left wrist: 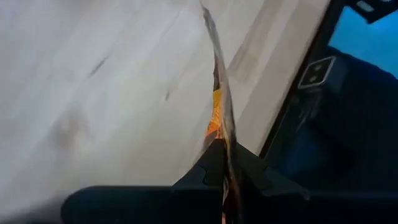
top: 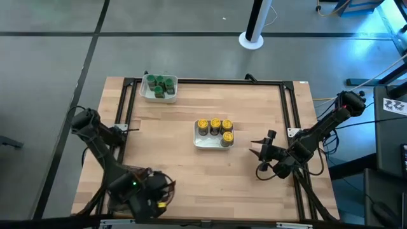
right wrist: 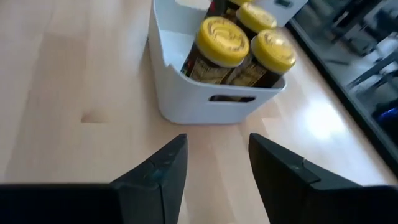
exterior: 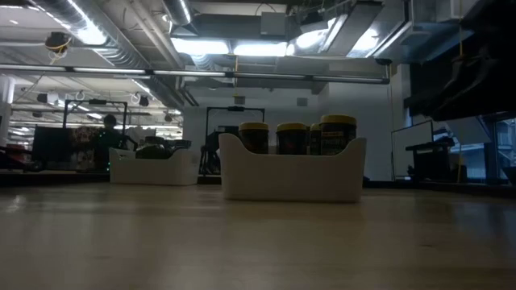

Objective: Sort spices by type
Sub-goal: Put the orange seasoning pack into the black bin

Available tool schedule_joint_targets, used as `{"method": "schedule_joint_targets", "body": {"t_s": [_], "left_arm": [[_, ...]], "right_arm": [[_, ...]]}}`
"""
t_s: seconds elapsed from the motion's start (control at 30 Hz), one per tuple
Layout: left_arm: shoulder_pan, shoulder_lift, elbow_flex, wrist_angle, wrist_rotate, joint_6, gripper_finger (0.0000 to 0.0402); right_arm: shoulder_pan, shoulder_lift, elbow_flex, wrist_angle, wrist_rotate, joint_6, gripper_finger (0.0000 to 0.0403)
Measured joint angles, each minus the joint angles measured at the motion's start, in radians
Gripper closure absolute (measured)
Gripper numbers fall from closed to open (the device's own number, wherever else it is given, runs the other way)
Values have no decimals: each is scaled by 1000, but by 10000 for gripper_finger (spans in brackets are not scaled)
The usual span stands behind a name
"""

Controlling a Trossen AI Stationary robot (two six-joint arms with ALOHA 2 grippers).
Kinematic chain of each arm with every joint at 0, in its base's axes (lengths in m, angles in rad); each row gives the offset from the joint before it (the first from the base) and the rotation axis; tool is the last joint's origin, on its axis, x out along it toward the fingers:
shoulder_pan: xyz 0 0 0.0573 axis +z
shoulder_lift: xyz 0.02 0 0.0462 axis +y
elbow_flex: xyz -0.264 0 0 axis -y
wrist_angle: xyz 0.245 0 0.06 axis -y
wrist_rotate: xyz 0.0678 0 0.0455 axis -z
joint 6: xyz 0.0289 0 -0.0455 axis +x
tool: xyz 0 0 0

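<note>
Several yellow-lidded jars (top: pixel 215 127) stand in a white tray (top: pixel 198 141) at the table's middle, and they also show in the right wrist view as yellow-lidded jars (right wrist: pixel 224 46). Green-lidded jars (top: pixel 160 84) fill a second white tray (top: pixel 145 94) near the far edge. My right gripper (top: pixel 259 156) is open, just right of the yellow-jar tray (right wrist: pixel 186 99), and touches nothing. My left gripper (top: pixel 159 202) is at the near left corner, shut on a thin red-orange packet (left wrist: pixel 216 106) that I see edge-on. My left gripper (left wrist: pixel 221 149) pinches the red-orange packet between its two fingers. The fingers grip one end of it (left wrist: pixel 214 130), and the rest sticks out past the fingertips as a thin edge-on strip. Whether the far end touches the table cannot be told.
A black frame rail (top: pixel 127 114) runs along the table's left, far and right sides. Bare wood (top: pixel 191 184) lies between the two arms toward the near edge. In the low view the yellow-jar tray (exterior: pixel 290 173) stands at the centre and the other tray (exterior: pixel 153 167) stands farther left.
</note>
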State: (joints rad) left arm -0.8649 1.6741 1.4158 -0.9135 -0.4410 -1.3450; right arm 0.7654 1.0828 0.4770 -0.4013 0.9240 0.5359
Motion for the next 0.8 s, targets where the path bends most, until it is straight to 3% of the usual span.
{"method": "schedule_joint_targets", "body": {"t_s": [0.43,0.8], "left_arm": [[-211,1,0,-228,65,-509,401],[-298,2,-1,-379,107,-665,401]], "right_arm": [[0,0,0,64,62,-142,231],[0,0,0,63,25,-95,231]]}}
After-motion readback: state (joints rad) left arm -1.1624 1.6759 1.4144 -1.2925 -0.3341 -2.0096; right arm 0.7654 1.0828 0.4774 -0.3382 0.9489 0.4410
